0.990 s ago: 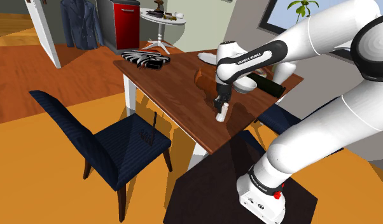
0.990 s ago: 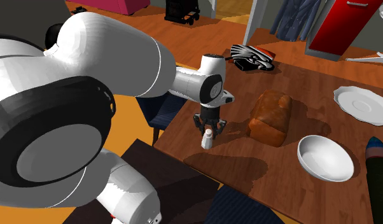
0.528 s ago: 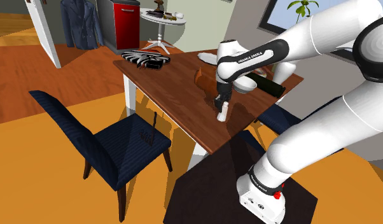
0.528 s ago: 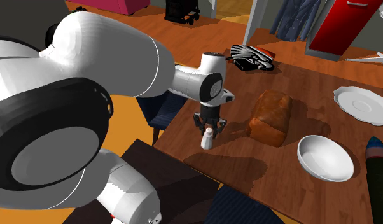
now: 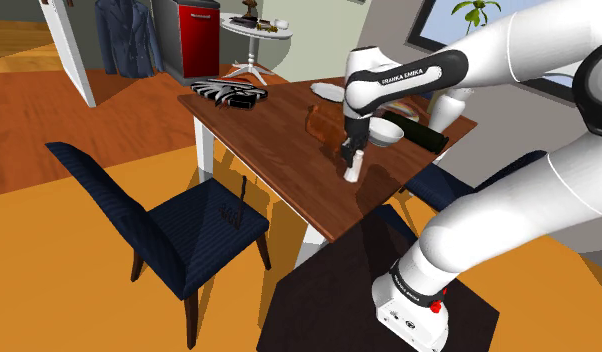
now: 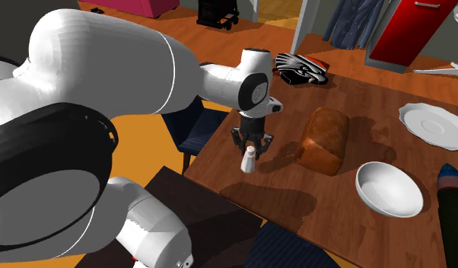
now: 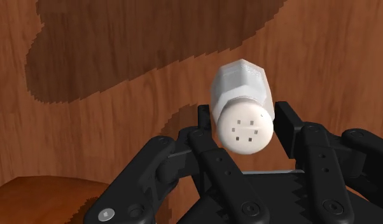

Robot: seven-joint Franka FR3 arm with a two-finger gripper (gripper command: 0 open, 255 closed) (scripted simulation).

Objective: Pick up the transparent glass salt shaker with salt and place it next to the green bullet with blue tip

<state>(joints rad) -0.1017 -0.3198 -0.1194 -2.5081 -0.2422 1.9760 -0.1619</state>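
Observation:
A white salt shaker (image 7: pixel 241 95) with a holed cap sits clasped between my black fingers (image 7: pixel 204 124). My gripper (image 6: pixel 251 146) points down and is shut on the shaker (image 6: pixel 249 161), which hangs just above the brown table (image 6: pixel 357 99) near its front edge. In the shoulder view the gripper (image 5: pixel 350 156) holds the shaker (image 5: pixel 352 170) in front of the bread loaf. The bullet, a dark body with a blue tip (image 6: pixel 450 177), lies at the second exterior view's right edge; in the shoulder view it is a dark cylinder (image 5: pixel 421 134) behind the bowl.
A brown bread loaf (image 6: pixel 324 141) lies right beside the gripper. Beyond it are a white bowl (image 6: pixel 389 189) and a white plate (image 6: pixel 433 126). A zebra-striped object (image 5: pixel 229 92) rests at the table's far corner. A blue chair (image 5: pixel 159 215) stands by the table's edge.
The arm has risen and the shaker, held in the gripper, has come up a little off the table. The fingers stayed shut on it.

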